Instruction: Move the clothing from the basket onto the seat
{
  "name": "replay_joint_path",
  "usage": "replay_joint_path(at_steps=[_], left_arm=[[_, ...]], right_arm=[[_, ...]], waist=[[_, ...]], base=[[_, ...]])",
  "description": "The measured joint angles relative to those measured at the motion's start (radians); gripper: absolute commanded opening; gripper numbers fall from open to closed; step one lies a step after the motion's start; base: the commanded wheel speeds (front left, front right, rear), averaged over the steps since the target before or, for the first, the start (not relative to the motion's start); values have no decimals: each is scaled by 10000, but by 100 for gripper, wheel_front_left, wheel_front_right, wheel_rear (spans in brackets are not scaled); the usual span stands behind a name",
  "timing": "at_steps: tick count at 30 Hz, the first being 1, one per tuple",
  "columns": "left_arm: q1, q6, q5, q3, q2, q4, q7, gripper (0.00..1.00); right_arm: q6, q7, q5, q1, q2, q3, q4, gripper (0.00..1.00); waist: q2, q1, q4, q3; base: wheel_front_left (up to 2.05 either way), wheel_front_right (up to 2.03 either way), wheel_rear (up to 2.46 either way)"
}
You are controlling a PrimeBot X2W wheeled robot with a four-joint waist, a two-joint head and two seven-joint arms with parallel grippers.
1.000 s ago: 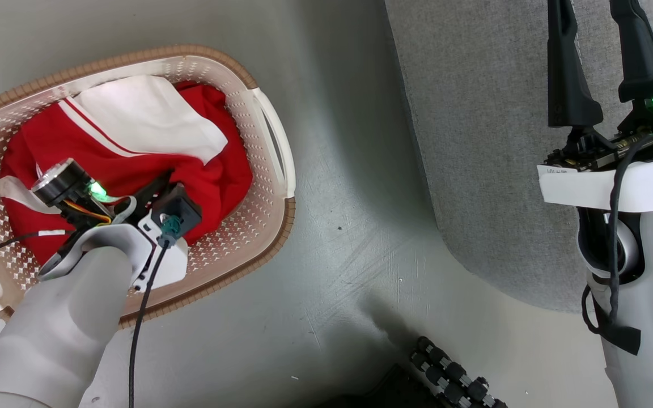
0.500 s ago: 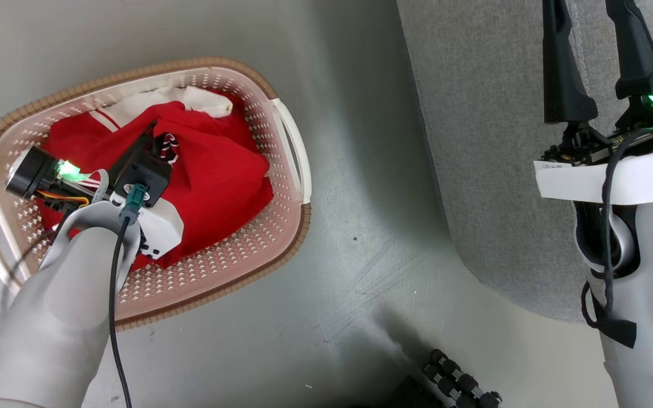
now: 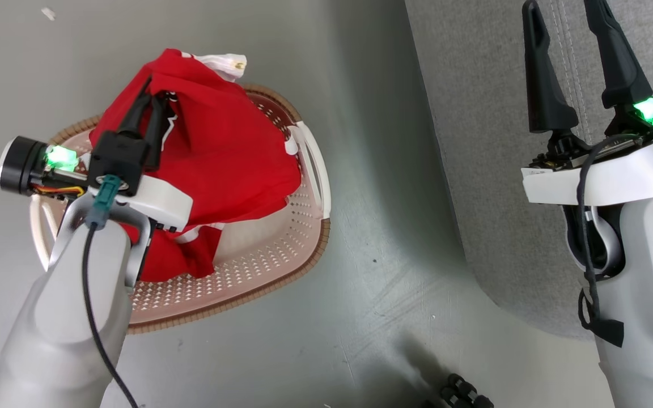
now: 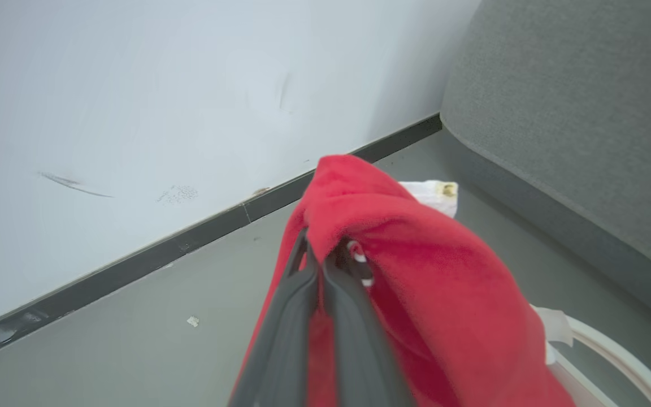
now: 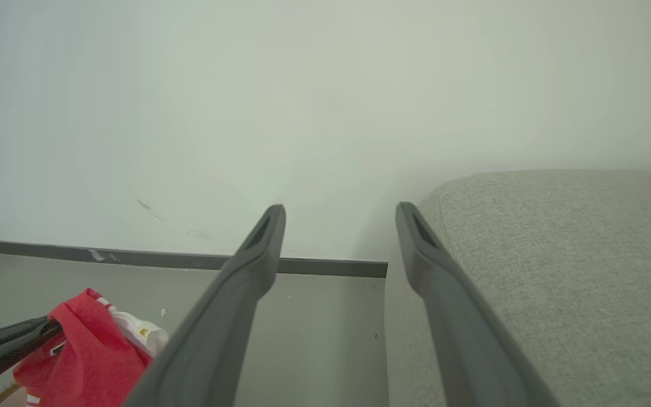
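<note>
Currently pinching clothing (image 3: 236, 153) in left gripper (image 3: 155, 96) over basket (image 3: 281, 258), right gripper (image 5: 341, 212) spread; may slip or snag trailing hem.

There is one basket (image 3: 304, 243), with two side handles (image 3: 316, 164) in sight. One bundle of red clothing (image 3: 230, 153) shows, with white parts; whether it is one garment or more cannot be told. There is one grey seat (image 3: 491, 170). Two grippers show, the left gripper (image 3: 155, 93) and the right gripper (image 3: 562, 8), each with two dark fingers (image 3: 536, 73). Each wrist carries one green light (image 3: 60, 157), two in all.
</note>
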Motion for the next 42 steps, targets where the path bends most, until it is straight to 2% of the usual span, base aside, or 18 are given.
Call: replay_joint_path(at_steps=[15, 31, 42], left_arm=[[1853, 259, -1262, 1452, 153, -2215, 0, 0], [3537, 232, -1964, 2071, 61, -3427, -29, 0], [4716, 146, -2092, 2042, 132, -3776, -29, 0]], right_arm=[[0, 0, -612, 437, -13, 88, 692, 100], [0, 0, -928, 1816, -19, 79, 1312, 100], [0, 0, -1308, 2782, -19, 169, 1593, 100]], waist=[[0, 0, 693, -1515], [0, 0, 1417, -3515], [0, 0, 1859, -4915]], base=[[0, 0, 0], [0, 0, 0], [0, 0, 0]])
